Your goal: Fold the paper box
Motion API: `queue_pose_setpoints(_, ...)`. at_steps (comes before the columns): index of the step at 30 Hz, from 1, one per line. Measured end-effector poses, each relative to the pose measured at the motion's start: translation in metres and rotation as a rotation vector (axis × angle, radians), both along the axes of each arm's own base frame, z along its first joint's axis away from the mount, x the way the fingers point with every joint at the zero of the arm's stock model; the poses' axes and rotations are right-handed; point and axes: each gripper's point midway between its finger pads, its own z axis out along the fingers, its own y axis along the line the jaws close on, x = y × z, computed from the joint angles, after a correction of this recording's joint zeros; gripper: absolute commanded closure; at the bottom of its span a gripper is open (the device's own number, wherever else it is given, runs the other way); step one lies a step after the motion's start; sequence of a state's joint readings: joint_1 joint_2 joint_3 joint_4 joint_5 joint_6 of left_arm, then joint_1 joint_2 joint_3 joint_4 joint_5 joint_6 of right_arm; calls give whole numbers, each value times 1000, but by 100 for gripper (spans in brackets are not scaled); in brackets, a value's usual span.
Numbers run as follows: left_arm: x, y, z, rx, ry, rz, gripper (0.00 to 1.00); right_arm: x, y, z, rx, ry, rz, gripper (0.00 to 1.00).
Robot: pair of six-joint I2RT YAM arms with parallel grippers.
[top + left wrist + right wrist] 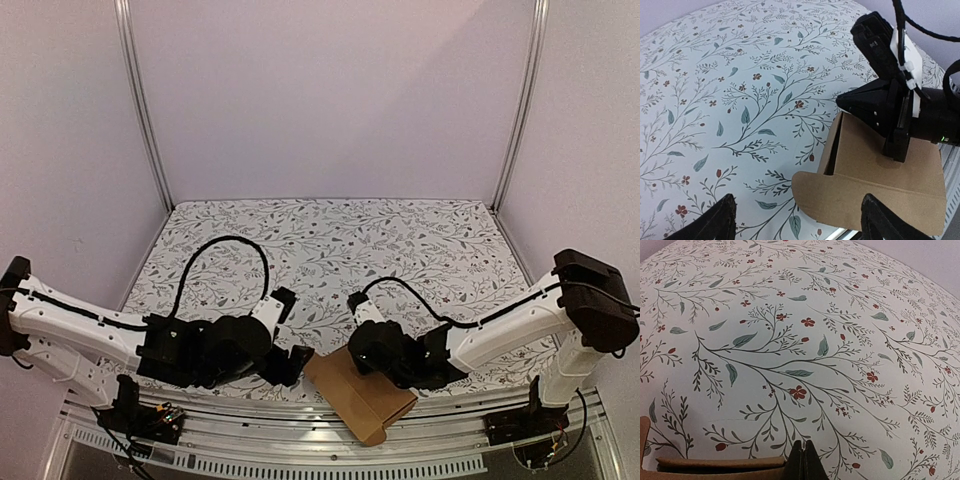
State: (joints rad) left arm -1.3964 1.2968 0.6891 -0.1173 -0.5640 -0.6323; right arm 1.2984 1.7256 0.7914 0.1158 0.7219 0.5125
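Desk (350, 240): white cover, floral print, grey-green leafy twigs, small red flowers. Paper box (360, 398): plain brown cardboard, partly folded, lying at near edge, roughly centre.

The surface (330, 240) is covered by a white cloth printed with grey-green leafy sprigs and small red flowers. Plain pale lilac walls (330, 100) enclose it at the back and both sides (soft, even light, no hard shadows). Slim metal posts (140, 100) rise from its far corners, and a slotted aluminium rail (300, 440) runs along its near edge.
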Motion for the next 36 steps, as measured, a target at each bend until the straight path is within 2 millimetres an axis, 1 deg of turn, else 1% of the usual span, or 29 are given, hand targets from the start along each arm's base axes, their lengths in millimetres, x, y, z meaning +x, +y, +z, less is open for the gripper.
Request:
queue_pose_setpoints(3, -1, 2, 1, -4, 7, 2, 15, 1, -2, -1, -9, -16, -15, 100)
queue_pose_setpoints(5, -1, 5, 2, -7, 11, 7, 13, 1, -2, -1, -13, -25, -21, 100)
queue_pose_setpoints(8, -2, 9, 10, -31, 10, 0, 12, 0, -2, -1, -17, -33, -22, 100)
queue_pose_setpoints(12, -3, 0, 19, -83, 25, -30, 11, -1, -2, 0, -22, -39, -21, 100)
queue_pose_setpoints(16, -6, -17, 14, -118, 67, -77, 11, -2, -3, 1, -31, -49, -24, 100)
queue_pose_setpoints(18, -7, -27, 6, -128, 101, -101, 11, -3, -4, 2, -39, -57, -26, 100)
queue_pose_setpoints(23, -11, -50, -24, -109, 186, -152, 11, -4, -4, 3, -59, -69, -26, 100)
queue_pose_setpoints(27, -14, -69, -41, -94, 239, -175, 11, -4, -6, 3, -73, -73, -31, 100)
queue_pose_setpoints(30, -14, -76, -56, -71, 272, -168, 12, -4, -8, 3, -83, -78, -36, 100)
queue_pose_setpoints(34, -14, -73, -87, -20, 324, -132, 13, -4, -11, 2, -103, -80, -39, 100)
queue_pose_setpoints(36, -13, -78, -86, -33, 330, -124, 13, -5, -14, 4, -116, -78, -36, 100)
